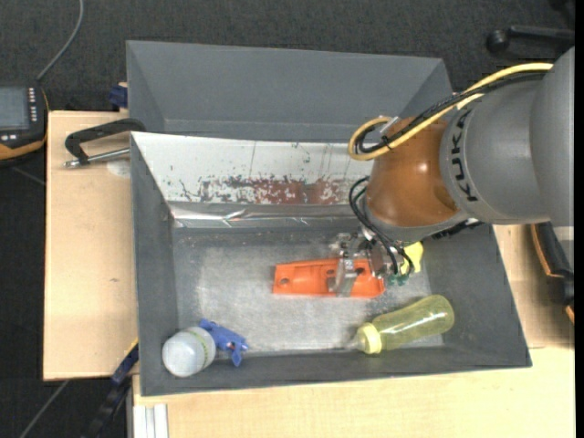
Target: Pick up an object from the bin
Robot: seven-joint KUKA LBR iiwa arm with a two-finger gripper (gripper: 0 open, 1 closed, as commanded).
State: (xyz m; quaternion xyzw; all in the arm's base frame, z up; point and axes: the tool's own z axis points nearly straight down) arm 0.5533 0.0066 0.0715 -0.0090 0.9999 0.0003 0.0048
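My gripper (349,267) is down in the middle of the bin, right over the right half of a flat orange tool-like piece (306,278) with a hole near its left end. Its fingers sit on or around that orange piece. A small yellow thing (412,256) peeks out just right of the gripper, partly hidden by the wrist. Nearer the front wall, to the right, a yellowish translucent bottle (407,323) lies on its side.
A white bottle and a blue clamp-like piece lie in the bin's front left corner. The arm's orange cover and cables hang over the bin's right rear part. The back wall is stained with reddish specks.
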